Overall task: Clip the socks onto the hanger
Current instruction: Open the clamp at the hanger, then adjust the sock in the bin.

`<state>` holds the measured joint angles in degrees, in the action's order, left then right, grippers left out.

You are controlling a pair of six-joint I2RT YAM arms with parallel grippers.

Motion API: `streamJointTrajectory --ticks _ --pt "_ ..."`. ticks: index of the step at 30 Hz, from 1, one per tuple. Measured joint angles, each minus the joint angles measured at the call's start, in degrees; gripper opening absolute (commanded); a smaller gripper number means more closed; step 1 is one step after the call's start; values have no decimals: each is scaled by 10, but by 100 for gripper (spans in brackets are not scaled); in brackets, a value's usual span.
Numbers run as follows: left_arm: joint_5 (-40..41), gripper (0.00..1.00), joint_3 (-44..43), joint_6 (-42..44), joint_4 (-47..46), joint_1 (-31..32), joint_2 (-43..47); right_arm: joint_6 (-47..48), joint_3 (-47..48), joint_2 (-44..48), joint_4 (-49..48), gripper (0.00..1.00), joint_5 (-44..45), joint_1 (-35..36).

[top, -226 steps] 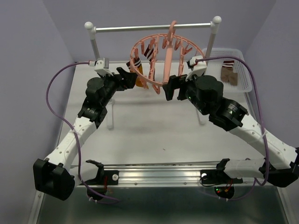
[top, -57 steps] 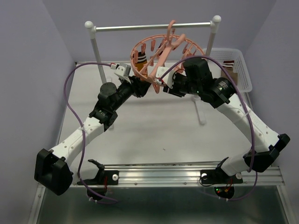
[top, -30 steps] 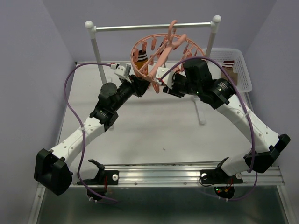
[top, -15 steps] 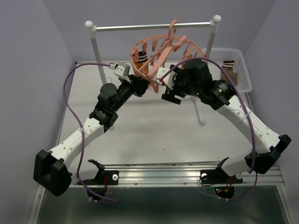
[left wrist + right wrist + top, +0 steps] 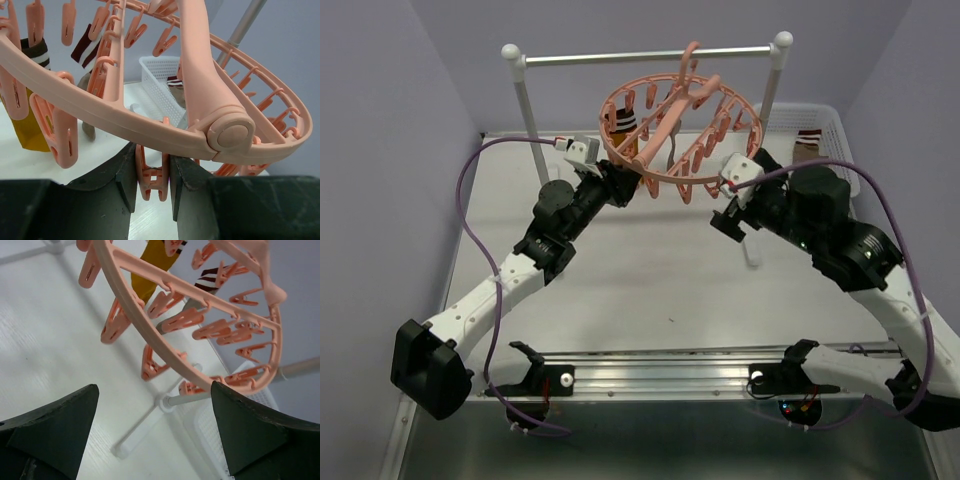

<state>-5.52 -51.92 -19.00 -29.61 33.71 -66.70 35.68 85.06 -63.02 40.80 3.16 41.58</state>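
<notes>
Smooth plastic hanger (image 5: 100,112), cloth socks (image 5: 30,132), matt metal rail (image 5: 650,58).

One pink hanger (image 5: 670,115) sits at upper centre, its clips too many and too overlapped to count. Two socks hang on it: the mustard sock (image 5: 30,125) and the brown sock (image 5: 86,44). One white basket (image 5: 842,150) at right holds at least one basket sock (image 5: 808,148) (an arm hides the rest). One rail stand (image 5: 640,57) has two posts. Two arms: left arm (image 5: 510,280) and right arm (image 5: 850,250).
</notes>
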Motion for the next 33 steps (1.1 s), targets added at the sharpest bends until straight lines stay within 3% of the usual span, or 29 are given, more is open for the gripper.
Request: streamJointTrajectory --ticks 4,7,11,13,24,33 --pt "14 0 -1 -3 0 5 -2 -56 -58 90 -60 100 94 1" --pt "22 0 -5 -4 -1 7 -7 -96 -95 120 -129 100 227 1" --pt "28 0 -7 -7 -3 10 -15 -149 -102 94 -172 100 384 0" --pt "31 0 -7 -8 -5 11 -17 -172 -103 77 -179 100 416 0" --pt "42 0 -14 -11 -5 15 -23 -258 -68 0 -199 100 483 -35" --pt "61 0 -14 -11 -5 19 -23 -322 -70 -32 -198 100 382 -222"
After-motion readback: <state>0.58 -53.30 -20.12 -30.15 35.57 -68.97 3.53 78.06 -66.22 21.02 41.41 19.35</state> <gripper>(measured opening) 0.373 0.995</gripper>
